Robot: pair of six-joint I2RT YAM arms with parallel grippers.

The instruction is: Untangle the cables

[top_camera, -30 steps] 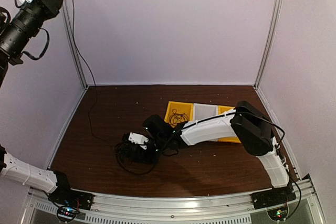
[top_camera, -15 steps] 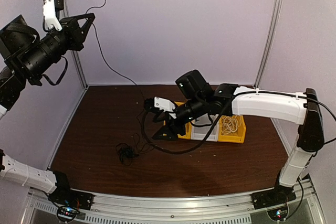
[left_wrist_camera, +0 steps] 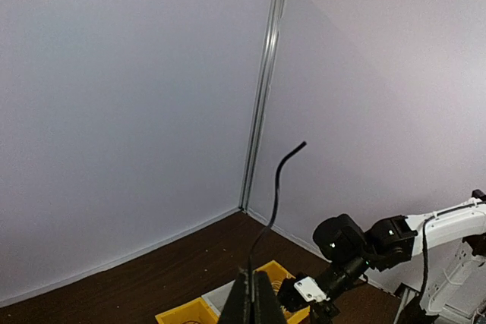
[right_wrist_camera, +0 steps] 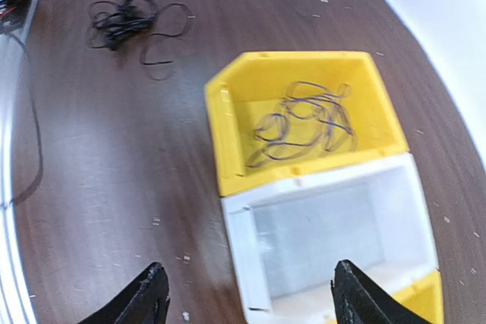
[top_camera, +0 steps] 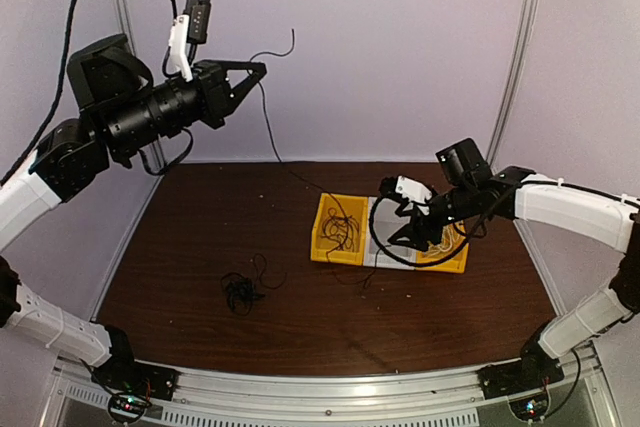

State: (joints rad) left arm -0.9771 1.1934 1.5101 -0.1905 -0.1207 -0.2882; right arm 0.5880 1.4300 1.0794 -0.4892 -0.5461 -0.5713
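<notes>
**Black cable drawn up, one clump left to sort**

Top view: the left gripper [top_camera: 255, 72], raised high near the back wall, was pinched shut on a thin black cable [top_camera: 270, 132]. The cable's free end curled up and to the right above the fingers. Its long run slanted down and right to the yellow plastic bin [top_camera: 322, 237] on the dark wooden table [top_camera: 200, 217]. The right gripper [top_camera: 400, 230] hovered wide open and empty over the white plastic bin [top_camera: 375, 209] beside it. A knotted clump of black cable [top_camera: 240, 292] lay well apart on the table, nearer the arms. I judged the job partly done: one strand drawn out, that clump still tangled.

Left wrist view: the closed left gripper [left_wrist_camera: 254, 301] held the thin black cable [left_wrist_camera: 275, 187], which stood nearly upright, its tip bending right.

Right wrist view: nothing sat between the spread fingers of the right gripper [right_wrist_camera: 249, 271]. In the yellow plastic bin [right_wrist_camera: 228, 165] lay black loops [right_wrist_camera: 304, 123]; whether they belonged to the held strand could not be told
</notes>
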